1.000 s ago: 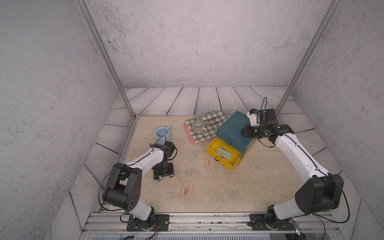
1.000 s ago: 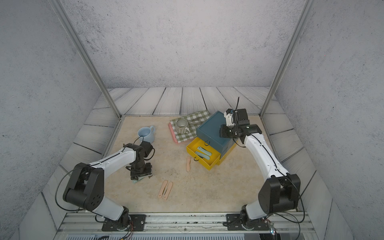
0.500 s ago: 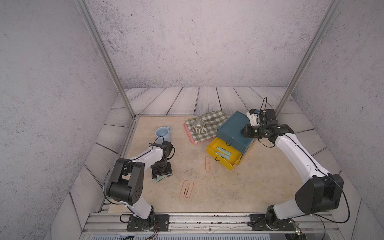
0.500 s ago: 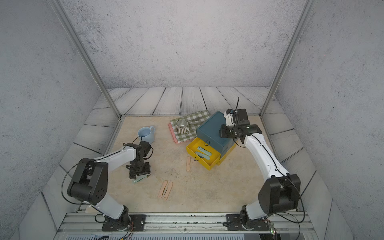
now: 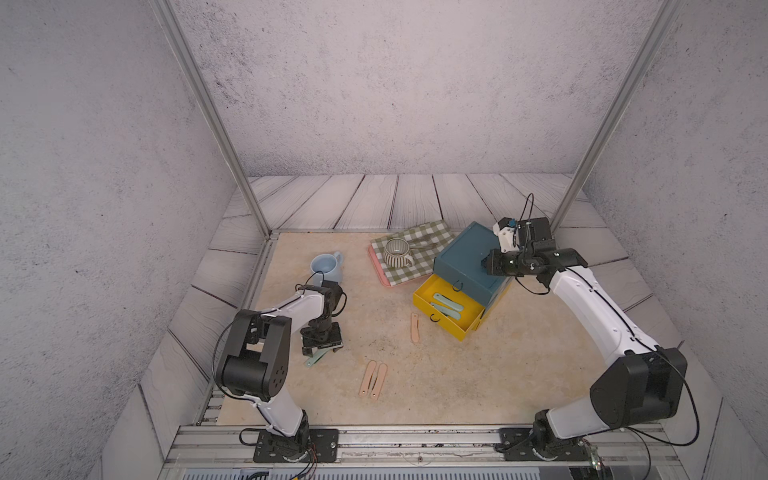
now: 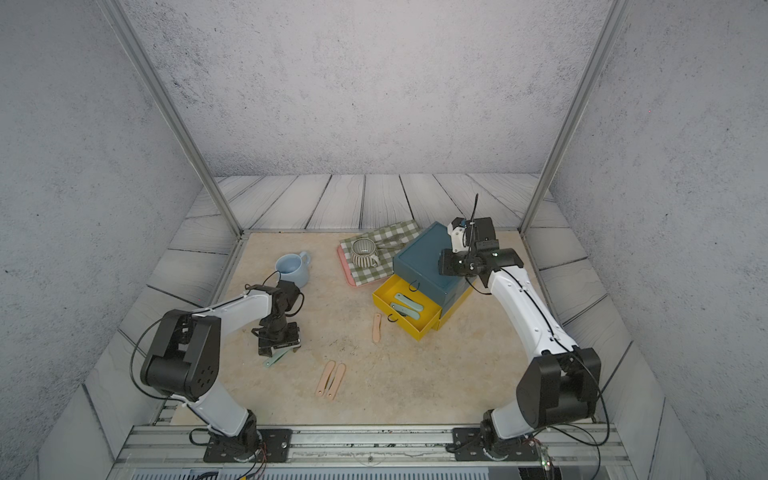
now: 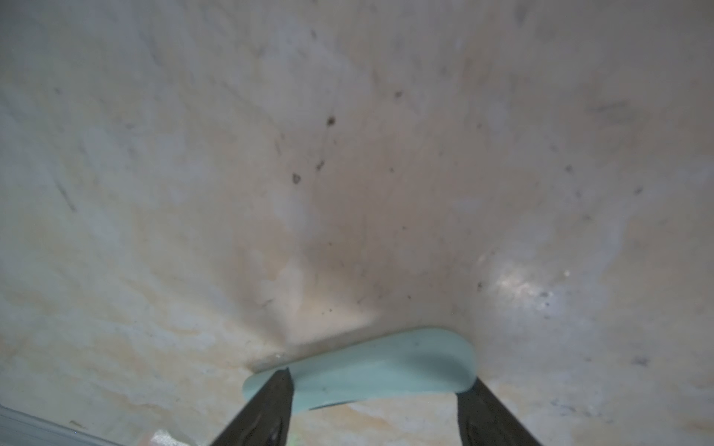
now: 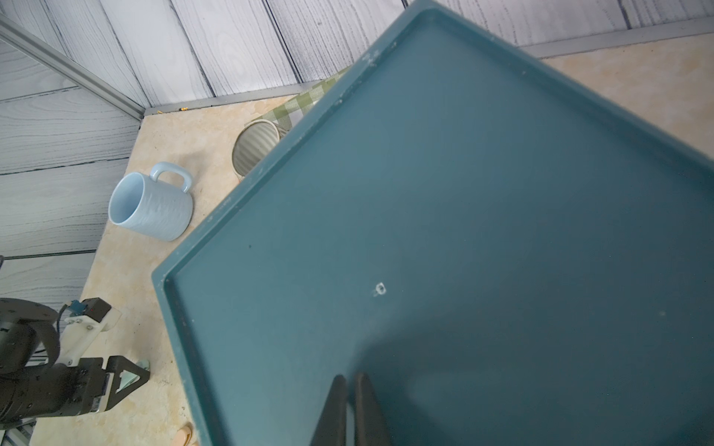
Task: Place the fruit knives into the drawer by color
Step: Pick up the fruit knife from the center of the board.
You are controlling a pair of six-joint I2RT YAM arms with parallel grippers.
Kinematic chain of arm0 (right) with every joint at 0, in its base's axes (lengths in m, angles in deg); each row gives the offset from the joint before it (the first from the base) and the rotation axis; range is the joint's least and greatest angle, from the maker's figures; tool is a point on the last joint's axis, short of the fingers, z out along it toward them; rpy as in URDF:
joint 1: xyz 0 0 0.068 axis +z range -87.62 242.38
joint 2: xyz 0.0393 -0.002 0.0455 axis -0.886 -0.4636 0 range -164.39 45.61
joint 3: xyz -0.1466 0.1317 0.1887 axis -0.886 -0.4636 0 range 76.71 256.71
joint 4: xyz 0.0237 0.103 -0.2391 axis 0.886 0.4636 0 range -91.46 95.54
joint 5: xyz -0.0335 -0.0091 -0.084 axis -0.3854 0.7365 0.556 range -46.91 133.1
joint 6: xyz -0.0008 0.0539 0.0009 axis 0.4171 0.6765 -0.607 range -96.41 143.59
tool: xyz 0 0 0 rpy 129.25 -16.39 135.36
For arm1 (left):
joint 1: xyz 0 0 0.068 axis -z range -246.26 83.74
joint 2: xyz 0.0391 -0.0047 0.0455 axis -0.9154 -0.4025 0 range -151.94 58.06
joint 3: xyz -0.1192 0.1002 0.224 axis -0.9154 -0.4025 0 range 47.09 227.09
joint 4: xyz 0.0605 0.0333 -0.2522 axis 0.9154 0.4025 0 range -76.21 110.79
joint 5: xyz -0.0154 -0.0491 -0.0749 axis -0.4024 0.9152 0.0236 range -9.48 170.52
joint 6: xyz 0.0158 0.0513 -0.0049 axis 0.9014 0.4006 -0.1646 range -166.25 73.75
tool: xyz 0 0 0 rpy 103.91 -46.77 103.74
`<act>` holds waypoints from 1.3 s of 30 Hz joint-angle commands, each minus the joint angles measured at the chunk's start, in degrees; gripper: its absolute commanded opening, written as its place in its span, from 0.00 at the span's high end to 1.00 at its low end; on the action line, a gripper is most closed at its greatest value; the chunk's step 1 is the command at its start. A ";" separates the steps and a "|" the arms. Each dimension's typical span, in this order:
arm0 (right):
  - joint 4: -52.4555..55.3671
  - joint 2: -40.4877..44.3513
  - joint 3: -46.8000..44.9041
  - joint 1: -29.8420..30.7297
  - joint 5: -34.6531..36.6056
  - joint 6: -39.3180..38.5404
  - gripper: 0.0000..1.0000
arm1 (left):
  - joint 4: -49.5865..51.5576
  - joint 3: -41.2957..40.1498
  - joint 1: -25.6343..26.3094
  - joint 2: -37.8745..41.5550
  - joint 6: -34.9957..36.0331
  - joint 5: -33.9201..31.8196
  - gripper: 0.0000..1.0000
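Observation:
My left gripper (image 7: 380, 380) is open and low over the table, astride a mint-green fruit knife (image 7: 386, 367). One fingertip (image 7: 284, 380) overlaps one end of it; the other fingertip sits at its far end. In both top views this knife (image 5: 314, 358) (image 6: 275, 357) pokes out from under the gripper (image 5: 322, 347). The drawer chest (image 5: 465, 257) has its yellow drawer (image 5: 428, 291) pulled open with two mint-green knives (image 5: 448, 302) inside. One peach-pink knife (image 5: 414, 327) lies beside the drawer, and two more (image 5: 373, 379) lie nearer the front. My right gripper (image 8: 349, 376) is shut on nothing, over the teal top (image 8: 463, 193).
A light blue mug (image 5: 326, 268) stands behind my left arm. A striped cup (image 5: 397, 252) sits on the checked cloth of a pink tray (image 5: 376, 268), next to the chest. Metal posts rise at the back corners, and a rail (image 5: 415, 436) runs along the front.
My left arm's elbow has swung slightly while its gripper stays low over the mint-green knife. The right arm has not moved.

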State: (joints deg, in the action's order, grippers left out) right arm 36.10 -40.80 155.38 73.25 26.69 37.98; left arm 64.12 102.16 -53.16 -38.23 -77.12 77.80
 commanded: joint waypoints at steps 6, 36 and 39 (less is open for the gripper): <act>19.13 -6.51 -5.99 0.16 4.78 -0.29 0.90 | -0.80 2.57 -3.29 -2.52 1.17 1.08 0.30; 18.43 -6.40 -5.90 0.14 3.95 0.46 0.89 | -4.53 -6.03 -4.91 1.78 -1.39 6.62 0.48; 18.50 -6.45 -5.90 0.16 4.01 0.46 0.88 | -4.88 -5.68 -4.80 1.20 -1.58 7.32 0.53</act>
State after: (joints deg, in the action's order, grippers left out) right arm 35.82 -41.06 155.49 73.25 26.49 38.14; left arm 58.11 97.90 -57.79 -35.20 -78.52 84.45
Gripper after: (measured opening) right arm 0.116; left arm 0.477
